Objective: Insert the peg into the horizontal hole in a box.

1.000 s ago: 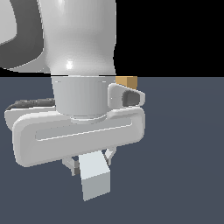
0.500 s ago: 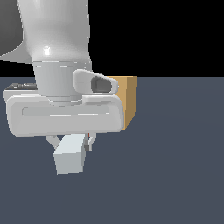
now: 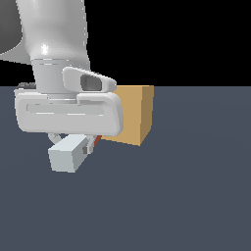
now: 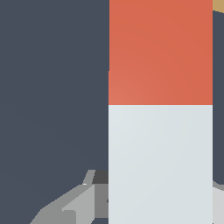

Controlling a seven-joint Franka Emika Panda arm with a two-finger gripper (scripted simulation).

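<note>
The peg (image 3: 68,153) is held in the gripper (image 3: 81,146), whose fingers are closed on the bar's sides below the white hand. In the exterior view the pale grey end is seen pointing toward about seven o'clock, near the camera, while a sliver of the red-orange end shows at about two o'clock from it, just beside the lower near edge of the box (image 3: 133,115). Whether peg and box touch cannot be told. The box stands on the dark floor (image 3: 186,196), at about three o'clock from the hand and partly hidden by it. The hole is not seen in either view. In the wrist view the peg (image 4: 160,131) is seen lengthwise, red-orange beyond grey, with a tan corner of the box (image 4: 218,5) past its far end.
</note>
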